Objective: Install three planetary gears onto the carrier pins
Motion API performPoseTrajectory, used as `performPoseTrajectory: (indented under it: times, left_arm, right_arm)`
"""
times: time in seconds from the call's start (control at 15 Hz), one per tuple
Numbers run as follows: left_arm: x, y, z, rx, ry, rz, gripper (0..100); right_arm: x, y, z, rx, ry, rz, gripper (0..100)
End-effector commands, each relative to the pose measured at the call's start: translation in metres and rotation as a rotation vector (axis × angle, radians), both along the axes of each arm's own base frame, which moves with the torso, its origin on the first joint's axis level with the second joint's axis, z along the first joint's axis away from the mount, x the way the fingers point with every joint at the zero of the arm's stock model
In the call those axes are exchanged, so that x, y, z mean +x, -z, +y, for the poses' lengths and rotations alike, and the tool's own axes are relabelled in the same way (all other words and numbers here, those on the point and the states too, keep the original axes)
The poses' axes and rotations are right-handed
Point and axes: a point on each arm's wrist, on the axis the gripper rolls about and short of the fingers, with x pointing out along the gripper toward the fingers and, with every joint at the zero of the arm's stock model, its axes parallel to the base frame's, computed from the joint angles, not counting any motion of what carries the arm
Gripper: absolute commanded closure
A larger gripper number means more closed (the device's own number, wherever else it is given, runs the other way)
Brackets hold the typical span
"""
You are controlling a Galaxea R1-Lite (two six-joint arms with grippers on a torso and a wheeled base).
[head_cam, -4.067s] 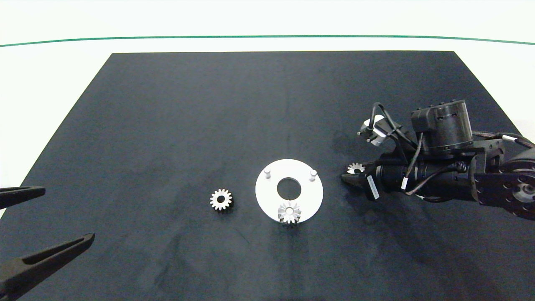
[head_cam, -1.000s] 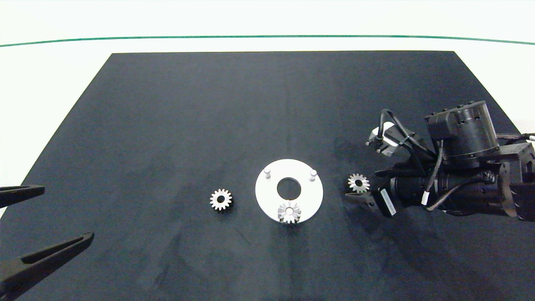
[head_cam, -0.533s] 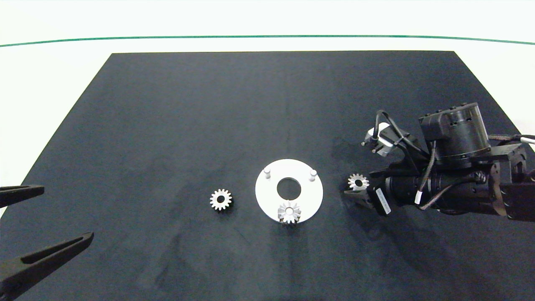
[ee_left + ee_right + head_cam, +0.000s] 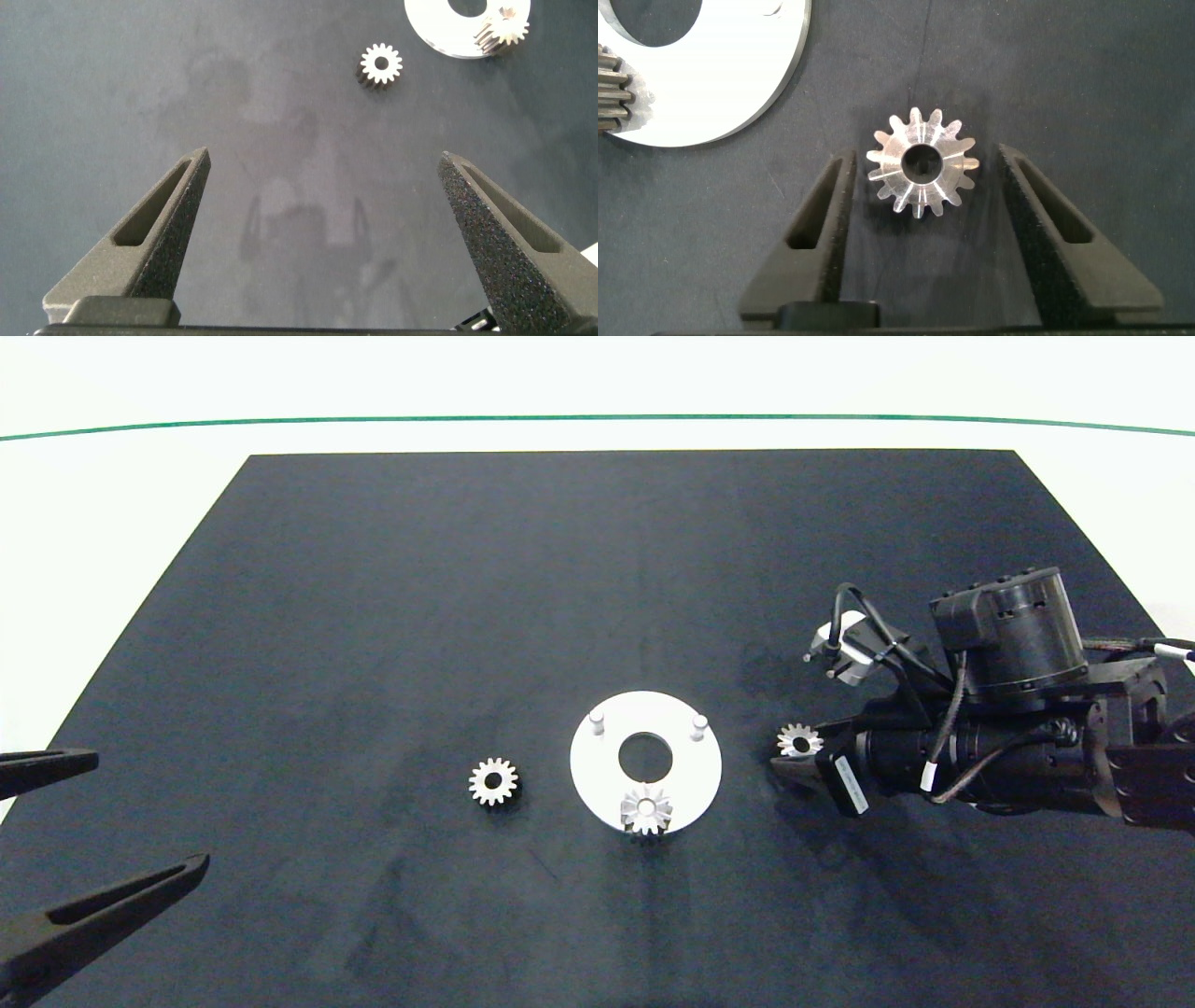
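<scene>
Right gripper [image 4: 924,187] sits spread around the loose gear [image 4: 922,175] just right of the white disc [image 4: 695,784], not yet gripping: centre on the bore, close on opposite teeth, keep it flat for the nearest bare pin [image 4: 699,723]; left gripper [image 4: 322,187] idles wide, far left.

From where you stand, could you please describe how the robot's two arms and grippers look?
The right arm is black, with a cylindrical motor housing, looping black cables with white tags and a white label. The right gripper and left gripper each have two dark grey, rough-textured tapering fingers with a long slot cut through each.
</scene>
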Motion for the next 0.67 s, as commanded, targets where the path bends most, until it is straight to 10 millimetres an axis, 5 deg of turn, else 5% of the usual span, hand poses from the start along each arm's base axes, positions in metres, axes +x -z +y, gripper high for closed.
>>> performPoseTrajectory:
  times: [0.07, 0.67]
  left_arm:
    - [-0.0001, -0.0003, 0.0000, 0.001, 0.001, 0.000, 0]
    - [-0.0009, -0.0009, 0.0005, -0.001, -0.002, -0.004, 0]
  right_arm:
    - [0.0006, 0.0010, 0.0004, -0.003, -0.001, 0.002, 47]
    - [0.0044, 0.0060, 0.0018, -0.005, -0.002, 0.011, 65]
